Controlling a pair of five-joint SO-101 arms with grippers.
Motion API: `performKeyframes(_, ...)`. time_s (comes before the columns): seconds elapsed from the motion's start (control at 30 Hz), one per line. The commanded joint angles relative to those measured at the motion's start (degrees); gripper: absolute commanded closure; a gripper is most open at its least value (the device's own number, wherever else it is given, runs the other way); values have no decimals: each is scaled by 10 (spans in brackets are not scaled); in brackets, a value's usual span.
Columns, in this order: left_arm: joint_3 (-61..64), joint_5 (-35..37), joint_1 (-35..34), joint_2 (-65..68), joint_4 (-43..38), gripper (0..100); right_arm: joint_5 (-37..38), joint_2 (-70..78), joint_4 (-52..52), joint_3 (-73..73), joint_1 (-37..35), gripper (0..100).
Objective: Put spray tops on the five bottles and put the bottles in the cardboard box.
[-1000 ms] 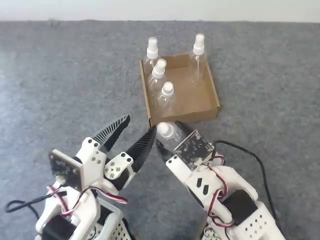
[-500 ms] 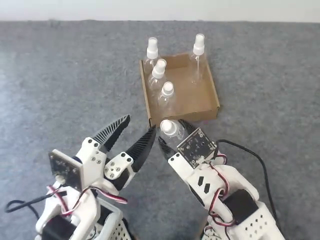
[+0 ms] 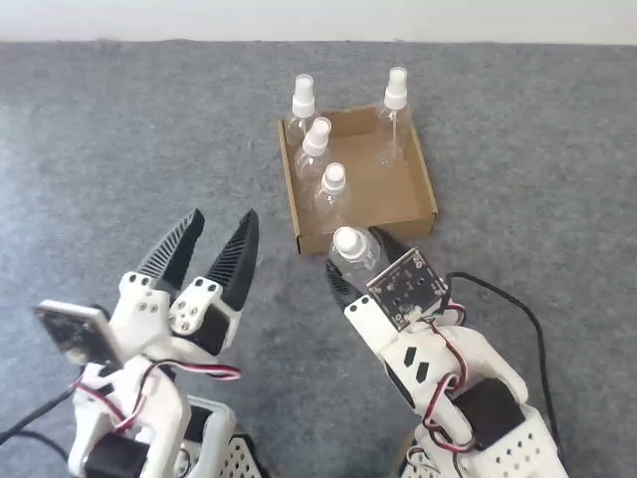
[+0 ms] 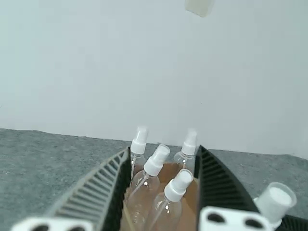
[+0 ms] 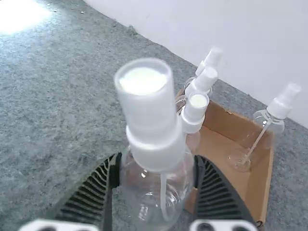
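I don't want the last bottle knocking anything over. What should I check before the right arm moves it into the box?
1. Bottle held by right pincer: ok, jaws shut on its body.
2. Spray top on it: ok.
3. Bare spot in box: ok, near right corner.
4. Four boxed bottles upright: ok.
5. Left pincer out of the path: ok, open, empty, off to the side.
6. Bottle's base above the box's near wall: cannot tell.

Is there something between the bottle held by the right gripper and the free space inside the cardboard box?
Only the cardboard box's front wall lies between the held bottle in the right gripper and the bare box floor. The nearest boxed bottle stands left of that space in the high view.
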Motion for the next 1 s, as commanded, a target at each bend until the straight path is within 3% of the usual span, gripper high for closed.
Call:
performKeyframes(0.0,7,9,-7,-10,-41,802,7,-16,3,-45,6,909)
performKeyframes(0.17,34,8,-9,-10,-74,802,7,-16,32,-78,28,909)
performKeyframes(0.43,47,9,-79,-10,-105,802,7,-16,29,-93,52,909)
performKeyframes(0.67,93,10,-95,-10,-172,802,7,9,-44,-92,116,909)
performKeyframes(0.97,95,9,-95,-10,-174,802,2,183,-203,-92,173,909)
